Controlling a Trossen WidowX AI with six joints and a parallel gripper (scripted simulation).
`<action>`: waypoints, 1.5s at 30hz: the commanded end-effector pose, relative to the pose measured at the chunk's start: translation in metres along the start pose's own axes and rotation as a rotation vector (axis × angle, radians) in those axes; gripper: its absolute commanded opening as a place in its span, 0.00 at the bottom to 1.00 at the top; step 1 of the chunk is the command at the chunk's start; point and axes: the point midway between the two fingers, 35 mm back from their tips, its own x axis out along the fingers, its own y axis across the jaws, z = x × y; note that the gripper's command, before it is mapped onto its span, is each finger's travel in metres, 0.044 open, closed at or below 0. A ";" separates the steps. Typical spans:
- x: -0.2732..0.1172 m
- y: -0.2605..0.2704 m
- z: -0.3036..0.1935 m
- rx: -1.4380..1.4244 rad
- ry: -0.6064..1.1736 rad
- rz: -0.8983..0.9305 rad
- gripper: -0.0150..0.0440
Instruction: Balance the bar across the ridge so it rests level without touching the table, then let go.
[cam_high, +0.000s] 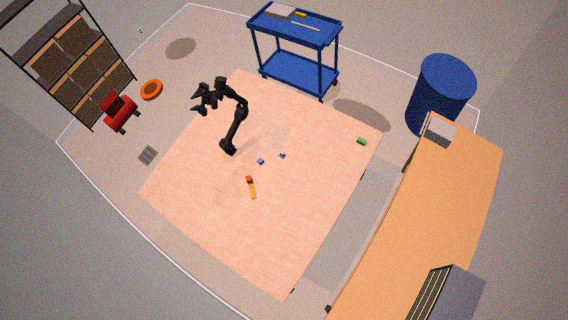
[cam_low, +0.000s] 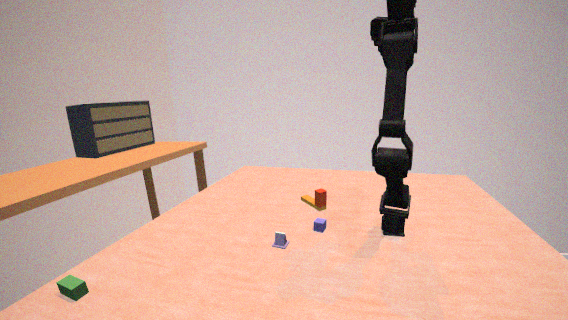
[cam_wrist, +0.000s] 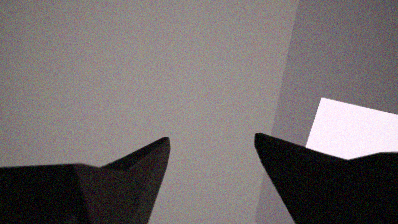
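The bar (cam_high: 253, 192) (cam_low: 309, 201) lies on the desk (cam_high: 225, 225) (cam_low: 200, 260), well inward from all four edges, with a red block (cam_high: 249, 179) (cam_low: 320, 198) apparently standing on one end. The ridge (cam_high: 282, 155) (cam_low: 280, 239) is a separate small piece, nearer the desk edge that faces the blue cart (cam_high: 295, 33); it carries no bar. A violet cube (cam_high: 260, 161) (cam_low: 320, 225) sits between the two. A green block (cam_high: 361, 141) (cam_low: 73, 287) is near the desk corner closest to the blue drum (cam_high: 448, 75). The jaws (cam_high: 192, 102) are spread, pinch nothing, and from above appear out past the desk edge on the shelf side, raised well off the surface. Status: no part of the balancing is complete. Remaining: approach the bar, grip, lift, align over the ridge, lower, verify level, release, withdraw. Caution: the red block probably shifts the balance point toward its end, so centring by the bar's length alone could let that end drop.
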 end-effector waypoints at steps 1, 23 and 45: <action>0.023 0.028 0.002 0.100 -0.048 0.105 0.79; 0.087 0.156 0.059 0.554 -0.195 0.617 0.79; 0.081 0.256 0.152 0.754 -0.218 1.081 0.79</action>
